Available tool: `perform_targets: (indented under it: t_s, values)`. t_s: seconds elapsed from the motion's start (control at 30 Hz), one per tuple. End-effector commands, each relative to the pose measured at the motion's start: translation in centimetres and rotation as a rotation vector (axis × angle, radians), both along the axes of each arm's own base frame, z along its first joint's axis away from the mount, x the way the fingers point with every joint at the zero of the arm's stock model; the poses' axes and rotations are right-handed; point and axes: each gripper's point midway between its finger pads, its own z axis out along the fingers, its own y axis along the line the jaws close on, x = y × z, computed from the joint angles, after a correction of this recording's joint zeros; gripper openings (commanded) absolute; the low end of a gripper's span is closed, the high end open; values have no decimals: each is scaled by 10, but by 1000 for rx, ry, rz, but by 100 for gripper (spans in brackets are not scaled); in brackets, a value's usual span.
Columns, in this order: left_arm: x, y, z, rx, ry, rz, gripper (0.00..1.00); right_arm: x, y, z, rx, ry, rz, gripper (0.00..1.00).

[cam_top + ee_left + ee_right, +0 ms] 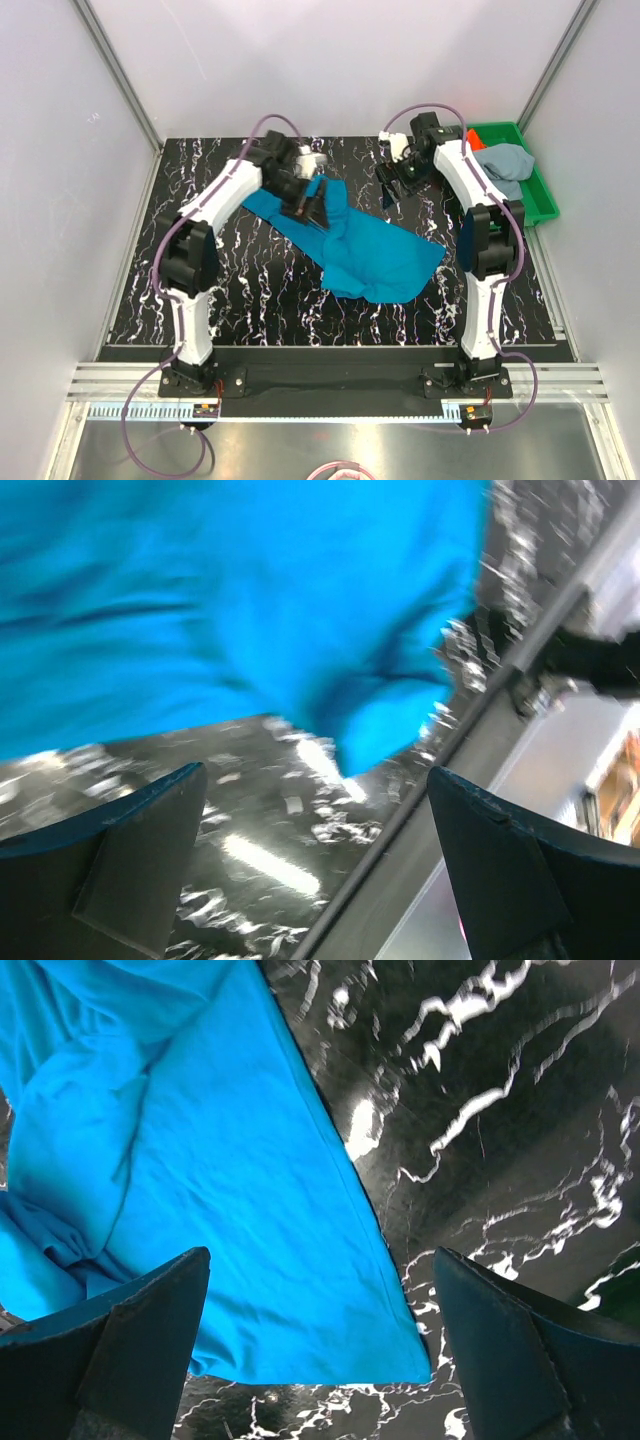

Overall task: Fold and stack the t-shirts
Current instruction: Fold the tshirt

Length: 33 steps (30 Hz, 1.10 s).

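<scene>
teal shirt (pixel 370 255) lies rumpled, diagonal across frame centre; left gripper (pixel 312 212) and right gripper (pixel 388 192) wide open, empty.

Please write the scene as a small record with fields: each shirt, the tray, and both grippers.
teal shirt: unfolded, rumpled, lying on the table
grey shirt: bunched in the tray
orange shirt: in the tray, only a bit shows
tray: green, at the table's far right corner
left gripper: open, holds nothing, over the teal shirt's far left part
right gripper: open, holds nothing, over an edge of the teal shirt
stack: none yet
</scene>
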Motion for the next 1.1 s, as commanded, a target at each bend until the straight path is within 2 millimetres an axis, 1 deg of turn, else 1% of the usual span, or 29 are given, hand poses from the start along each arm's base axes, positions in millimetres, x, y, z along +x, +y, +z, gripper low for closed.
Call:
perform_targets:
  t_s: [0.0,0.03,0.1,0.13,0.17,0.23,0.27,0.3,0.33,0.37,0.4,0.43,0.47,0.5,0.53,0.67,0.8,0.83,0.87,0.9,1.0,1.07]
  values:
    - [-34,-53,33,-137,-2,-154,97,3,-25,-3,16,37,-100,100]
    - [-46,-65,31,-140,17,-186,97,5,-31,-2,28,41,-121,100]
    - [-57,-77,24,-148,57,-211,97,10,-42,-2,53,48,-165,100]
    - [-67,-84,22,-149,94,-219,97,14,-53,1,57,42,-192,100]
    - [-74,-85,18,-148,121,-222,97,17,-59,5,58,28,-204,100]
    - [-83,-82,22,-146,146,-207,97,20,-70,12,65,13,-229,100]
    - [-89,-74,13,-120,169,-192,98,19,-71,20,76,2,-231,100]
    - [-89,-65,15,-86,128,-170,99,18,-71,23,84,0,-232,100]
    - [-90,-58,13,-61,123,-151,99,16,-72,26,91,-2,-234,100]
    - [-92,-43,2,-27,153,-109,99,12,-71,25,96,9,-235,100]
    - [-92,-34,5,-15,137,-78,99,9,-69,31,111,6,-234,99]
    - [-91,-23,4,-2,159,-32,99,6,-68,32,118,7,-231,100]
    - [-100,-15,-5,12,194,-21,99,2,-66,35,129,11,-228,100]
    - [-103,-11,-4,11,191,-19,99,0,-65,36,136,12,-227,100]
    - [-108,-6,-10,23,213,-12,99,-2,-64,36,140,16,-227,100]
    - [-108,-4,-17,29,219,-16,99,-2,-61,39,159,19,-224,100]
    - [-109,-7,-28,17,270,-29,98,0,-60,42,164,14,-234,99]
    - [-110,-6,-29,5,289,-28,96,0,-60,42,163,11,-231,100]
    - [-109,-7,-31,-6,301,-29,91,-1,-61,43,159,9,-233,100]
    - [-110,-9,-36,-12,329,-31,89,-1,-62,44,153,4,-229,100]
    - [-103,-11,-43,-25,355,-20,84,-3,-64,45,143,1,-228,100]
    - [-98,-13,-44,-32,362,-20,82,-5,-64,45,141,2,-227,100]
